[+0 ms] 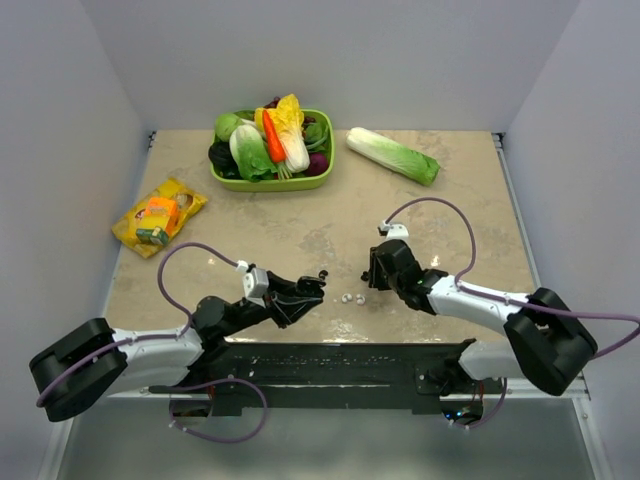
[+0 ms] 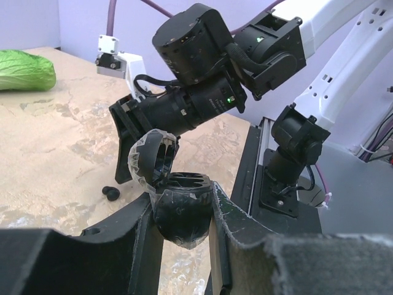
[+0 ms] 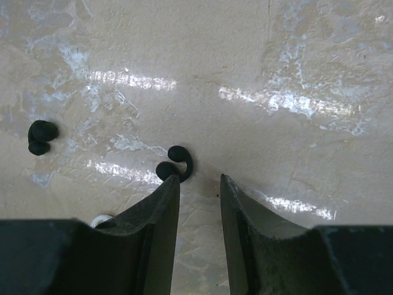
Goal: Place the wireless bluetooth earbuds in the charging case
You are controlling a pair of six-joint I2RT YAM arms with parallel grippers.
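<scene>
Left gripper [image 1: 306, 289] is clamped on the charging case [image 2: 181, 215], which looks held clear of the table [image 3: 295, 55], lid [image 2: 149, 157] hinged open, pockets facing up. The case is black here, with a glossy film on it. I read it as a hard shell, light and probably slick. The lower body sides are the right hold, clear of lid and hinge.

Right gripper [image 3: 199, 181]: jaws narrow, nothing between them, tips down at the table. Both earbuds lie loose there. One [image 3: 175, 164] is right at a fingertip, possibly touching; the other [image 3: 42, 136] is well off to the side. They look tiny, black, curved, rigid and near weightless (expect them to skate or flick out of a pinch). Take them across the fat bulb, not the thin bend.

Views:
- **Right wrist:** the only clear look at both buds and the empty gap.
- **Left wrist:** the only one showing the open lid and pockets.
- **Top:** arm spacing, plus two pale specks [image 1: 353, 298] between the grippers, too small to identify.
</scene>
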